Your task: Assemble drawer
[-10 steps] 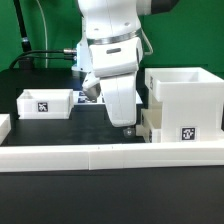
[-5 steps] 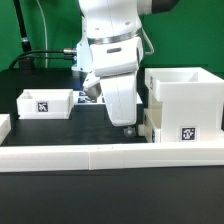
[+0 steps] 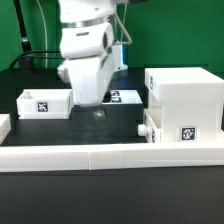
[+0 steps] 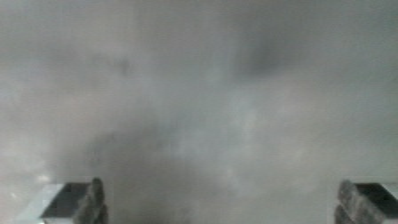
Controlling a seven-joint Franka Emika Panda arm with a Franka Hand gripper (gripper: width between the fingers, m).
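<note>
1. Arm fills the upper middle of the exterior view, white and bulky, hanging over the dark surface.
2. The casing of the drawer stands upright at the exterior view's right, its top closed.
3. The rail runs along the front edge, apart from the end effector.
4. An open tray rests at the exterior view's left with its tag facing the camera, well apart from the casing.
5. A knobbed tray sits low against the casing's side, knob toward the middle — whether it is fully home I cannot tell.
6. The marker board lies flat behind the arm.
7. The end effector hovers between the two trays, nearer the open one, touching nothing. In the wrist view its fingertips stand wide apart with only blurred grey between them, so it is spread and empty.
8. The risk, as I judge it, is an off-centre descent onto the open tray. That would set a finger on a thin wall and shove the light tray across the surface instead of gripping it. A skewed grip could then jam the tray at the casing's mouth or nudge the knobbed tray out of line.
</note>
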